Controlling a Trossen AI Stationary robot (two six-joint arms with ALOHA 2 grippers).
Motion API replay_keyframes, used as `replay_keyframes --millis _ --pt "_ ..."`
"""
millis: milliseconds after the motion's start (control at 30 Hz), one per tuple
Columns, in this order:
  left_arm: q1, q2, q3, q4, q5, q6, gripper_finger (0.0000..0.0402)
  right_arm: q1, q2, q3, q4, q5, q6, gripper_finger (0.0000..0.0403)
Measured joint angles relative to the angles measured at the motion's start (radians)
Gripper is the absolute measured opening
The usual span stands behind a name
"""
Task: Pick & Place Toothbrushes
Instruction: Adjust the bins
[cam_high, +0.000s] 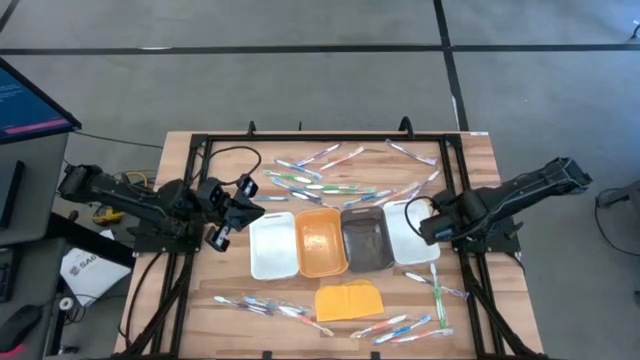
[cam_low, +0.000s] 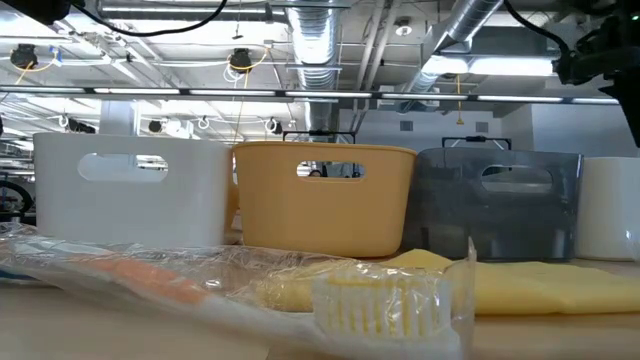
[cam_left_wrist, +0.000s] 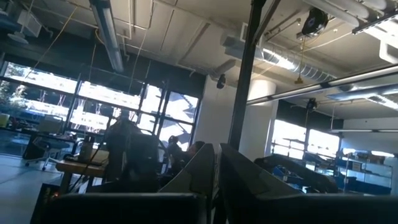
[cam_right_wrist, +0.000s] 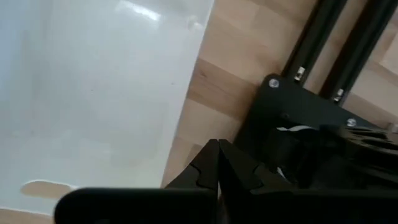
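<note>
Many toothbrushes lie loose on the wooden table: a far cluster (cam_high: 330, 180), a near-left group (cam_high: 265, 307), a near-right group (cam_high: 410, 325), and a few (cam_high: 437, 283) by the right arm. One wrapped toothbrush (cam_low: 380, 300) lies close to the low camera. My left gripper (cam_high: 252, 210) hangs shut beside the left white tray (cam_high: 272, 243), tipped upward toward the room (cam_left_wrist: 214, 168). My right gripper (cam_high: 422, 228) is shut and points down over the right edge of the right white tray (cam_right_wrist: 93, 93), with nothing between its fingers (cam_right_wrist: 217, 162).
Four trays stand in a row mid-table: white, orange (cam_high: 320, 241), grey (cam_high: 367, 238), white (cam_high: 410, 232). A yellow pad (cam_high: 349, 300) lies in front of them. Black frame rails (cam_high: 455, 180) run along the table's sides, and an arm mount (cam_right_wrist: 298, 130) sits beside the right tray.
</note>
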Motion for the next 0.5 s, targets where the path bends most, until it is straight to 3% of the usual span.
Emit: replay_keyframes --millis 500 --pt "0.0 0.0 0.0 0.0 0.0 -0.005 0.0019 0.0 0.113 -0.001 0.025 -0.002 0.022 0.0"
